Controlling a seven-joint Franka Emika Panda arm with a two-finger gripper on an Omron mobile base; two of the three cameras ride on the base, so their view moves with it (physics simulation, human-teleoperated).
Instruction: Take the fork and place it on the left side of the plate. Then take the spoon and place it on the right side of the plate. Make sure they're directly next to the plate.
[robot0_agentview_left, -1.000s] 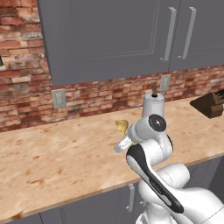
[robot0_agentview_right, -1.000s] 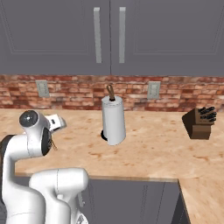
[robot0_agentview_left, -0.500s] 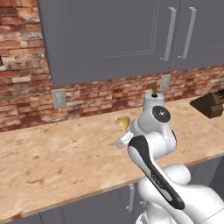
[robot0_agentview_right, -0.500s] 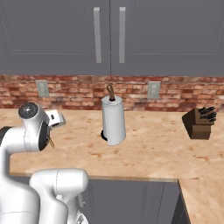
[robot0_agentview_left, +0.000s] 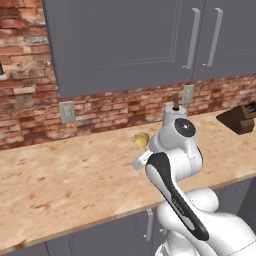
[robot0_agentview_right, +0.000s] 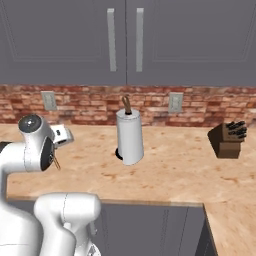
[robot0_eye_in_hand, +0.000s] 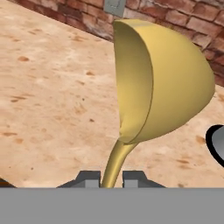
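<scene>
the claw (robot0_eye_in_hand: 111, 178) is nearly closed, its two dark fingertips (robot0_eye_in_hand: 89, 178) pinched on the slim golden handle of the spoon (robot0_eye_in_hand: 153, 83). in the hand view the handle rises straight up from between the tips and opens into the yellow-gold bowl, which stands right in front of the camera, its hollow turned to the left of that view. so the spoon sits in line with the claw, bowl end furthest from the tips, held clear above the worktop (robot0_eye_in_hand: 52, 100).

from the left base view the spoon's bowl (robot0_agentview_left: 141, 139) peeks out just beside the arm's wrist, lifted off the speckled wooden worktop (robot0_agentview_left: 65, 180). from the right base view i can make out a thin golden sliver of the spoon (robot0_agentview_right: 55, 161) hanging by the arm's upper joint, but the claw itself is tucked behind the arm there.

past the spoon, in the hand view, bare worktop runs back to a red brick wall (robot0_eye_in_hand: 175, 17) with a grey outlet (robot0_eye_in_hand: 114, 6) set in it. a dark round edge shows at the right of that view; i can't tell what it is.

further along the worktop stands a white paper towel roll (robot0_agentview_right: 130, 136) on a holder with a brown knob on top, well apart from the claw. beyond it, near the corner, is a dark knife block (robot0_agentview_right: 227, 139). grey cabinets (robot0_agentview_right: 125, 40) hang above the brick.
</scene>
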